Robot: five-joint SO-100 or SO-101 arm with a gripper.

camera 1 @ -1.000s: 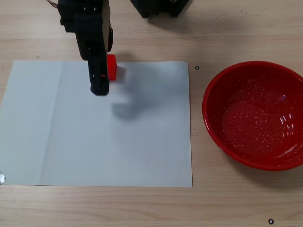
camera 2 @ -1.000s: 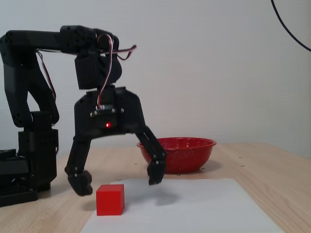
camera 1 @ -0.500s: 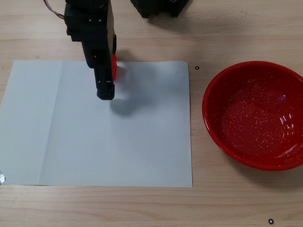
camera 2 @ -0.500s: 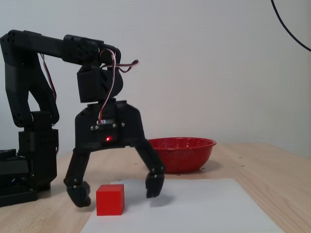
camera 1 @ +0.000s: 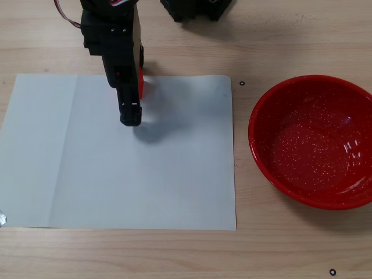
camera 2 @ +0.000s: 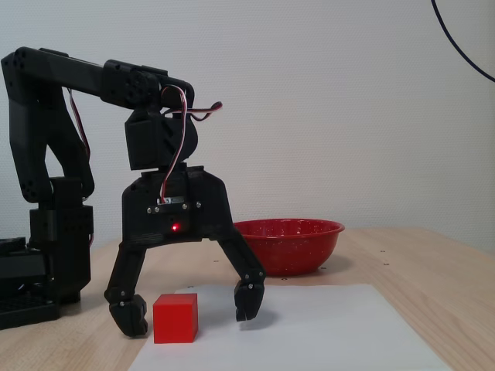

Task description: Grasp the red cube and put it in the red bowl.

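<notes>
Your gripper (camera 2: 189, 313) stood spread wide, astride the red cube (camera 2: 175, 317) on the white paper sheet (camera 1: 145, 174) over the worktop (camera 1: 279, 52), the cube nearer one finger than the other, the red bowl (camera 2: 288, 243) lying empty well beyond.

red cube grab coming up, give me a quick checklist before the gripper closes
1. Gripper open wide enough for the red cube: ok, jaws spread in the side fixed view.
2. Cube between the fingers: ok from the side; in depth cannot tell, since the top fixed view shows only a red sliver beside the arm.
3. Fingertips down at cube height: ok.
4. Cube flat on the white paper: ok.
5. Red bowl empty and upright: ok.
6. Path to the bowl free of obstacles: ok, only bare table between.
</notes>
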